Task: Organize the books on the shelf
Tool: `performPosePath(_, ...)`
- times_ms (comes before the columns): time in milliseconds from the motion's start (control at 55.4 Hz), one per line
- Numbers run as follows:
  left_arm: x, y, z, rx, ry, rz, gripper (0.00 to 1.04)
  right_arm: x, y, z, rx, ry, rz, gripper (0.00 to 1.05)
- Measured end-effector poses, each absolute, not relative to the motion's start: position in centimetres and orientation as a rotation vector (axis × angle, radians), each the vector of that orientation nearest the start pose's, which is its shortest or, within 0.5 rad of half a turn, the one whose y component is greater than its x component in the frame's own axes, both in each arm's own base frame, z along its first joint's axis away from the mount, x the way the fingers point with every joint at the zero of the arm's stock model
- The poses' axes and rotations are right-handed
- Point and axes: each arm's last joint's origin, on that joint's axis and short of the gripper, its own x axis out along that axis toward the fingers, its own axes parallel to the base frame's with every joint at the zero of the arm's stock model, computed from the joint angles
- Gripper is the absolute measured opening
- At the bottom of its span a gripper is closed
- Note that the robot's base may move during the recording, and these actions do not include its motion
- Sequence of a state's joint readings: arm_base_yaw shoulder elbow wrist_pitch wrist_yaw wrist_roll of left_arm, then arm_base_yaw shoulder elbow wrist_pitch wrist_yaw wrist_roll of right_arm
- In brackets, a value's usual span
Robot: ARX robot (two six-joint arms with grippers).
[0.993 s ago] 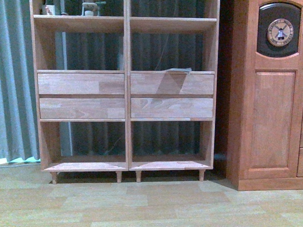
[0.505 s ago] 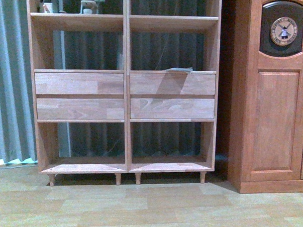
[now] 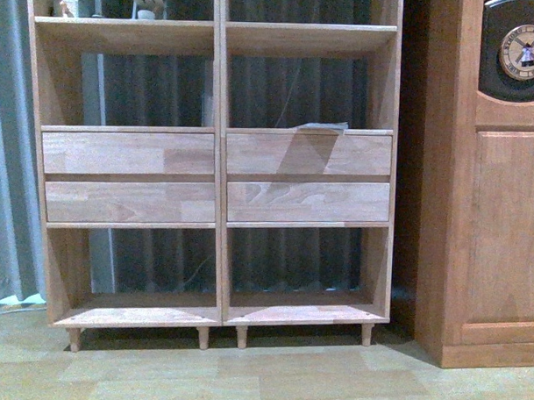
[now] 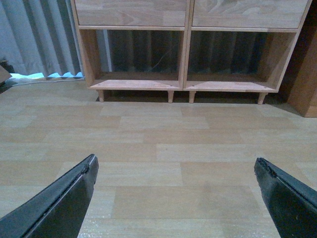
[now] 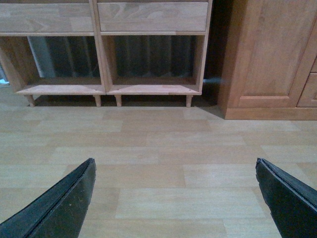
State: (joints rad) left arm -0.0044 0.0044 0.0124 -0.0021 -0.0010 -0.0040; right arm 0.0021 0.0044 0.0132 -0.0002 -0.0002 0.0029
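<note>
The light wood shelf [image 3: 223, 84] stands straight ahead, with two columns of cubbies and plain drawer fronts [image 3: 128, 153]. A thin pale flat thing [image 3: 322, 126] lies on the ledge above the upper right drawer; I cannot tell whether it is one of the books. No other book is in view. My left gripper [image 4: 174, 161] hangs open over bare floor, well short of the shelf [image 4: 184, 85]. My right gripper [image 5: 175, 161] is open too, with nothing between its fingers, facing the shelf's [image 5: 105, 89] right-hand lower cubby.
A darker reddish cabinet [image 3: 503, 226] with a round windmill emblem [image 3: 524, 53] stands right of the shelf and shows again as the cabinet [image 5: 267, 59]. A grey curtain [image 3: 10, 156] hangs behind and left. Small objects [image 3: 147, 1] sit on the top left ledge. Wood-plank floor [image 3: 261, 380] lies in front.
The front view has drawn nearer to the shelf: it looks larger and its ledges sit lower, while the dark cabinet has slid towards the right edge.
</note>
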Motion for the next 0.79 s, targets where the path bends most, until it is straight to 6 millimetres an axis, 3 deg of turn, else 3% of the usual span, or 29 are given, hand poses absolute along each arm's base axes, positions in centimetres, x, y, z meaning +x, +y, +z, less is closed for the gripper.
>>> performPosePath(794, 9.72, -0.04, 16.72, -0.004, -0.006, -0.004, 0.97, 9.71, 0.02, 16.78, 0.002, -0.009, 0.003, 0.98)
